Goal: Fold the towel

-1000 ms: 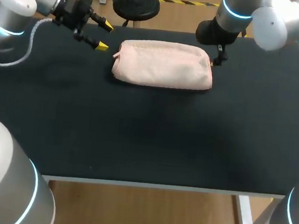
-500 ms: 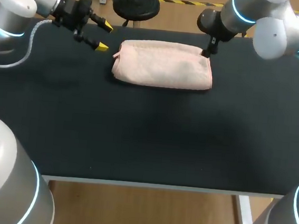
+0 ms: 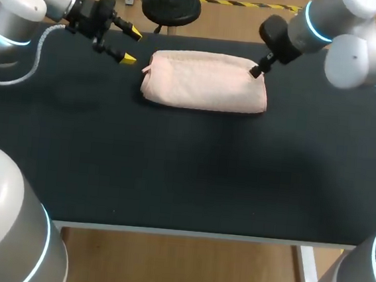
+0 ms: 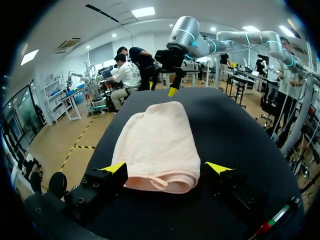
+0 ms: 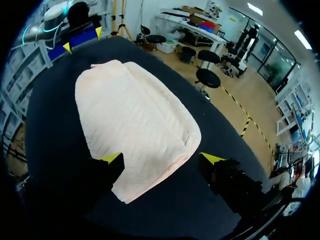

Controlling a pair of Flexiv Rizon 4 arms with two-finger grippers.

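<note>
Towel (image 3: 206, 81): one, pale pink, folded into a soft oblong, lying on the far half of the black table (image 3: 171, 173); two pincers, one at each short end of it; left gripper (image 3: 130, 46) hangs just beside the towel's left end, its two yellow-tipped fingers spread wide and holding nothing; seen from its own wrist, the left gripper (image 4: 166, 167) frames the near folded edge of the towel (image 4: 160, 145) between its open tips, and contact cannot be made out; right gripper (image 3: 256, 71) sits at the towel's far right corner; seen from its own wrist, the right gripper (image 5: 161, 158) is likewise spread, with one end of the towel (image 5: 135, 125) lying below and between its tips, not pinched; four yellow tips in all
</note>
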